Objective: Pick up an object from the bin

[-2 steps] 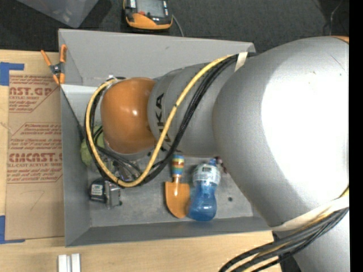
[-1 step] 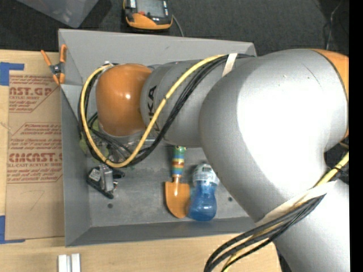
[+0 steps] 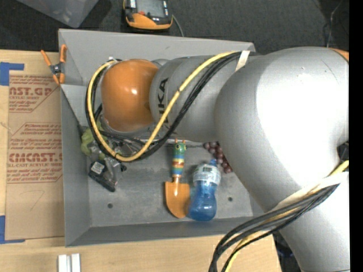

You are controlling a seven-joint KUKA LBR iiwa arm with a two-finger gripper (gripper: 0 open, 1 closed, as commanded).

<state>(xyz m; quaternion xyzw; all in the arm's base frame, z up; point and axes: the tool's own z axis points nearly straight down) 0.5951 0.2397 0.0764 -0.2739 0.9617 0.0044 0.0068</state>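
My gripper shows as a dark block with a small white label, sticking out from under the wrist at the bin's left side, low over the floor. Just above and left of it, a crumpled olive-green thing lies against the left wall, partly hidden. To the right lies an orange toy shovel with a striped, many-coloured handle pointing away. A blue bottle with a clear cap lies alongside the shovel, touching its blade.
A cluster of dark red beads peeks out from under the arm at the right. The arm, its orange cover and yellow-black cables hide the back and middle of the bin. Bare floor runs along the front wall on either side of the shovel and bottle.
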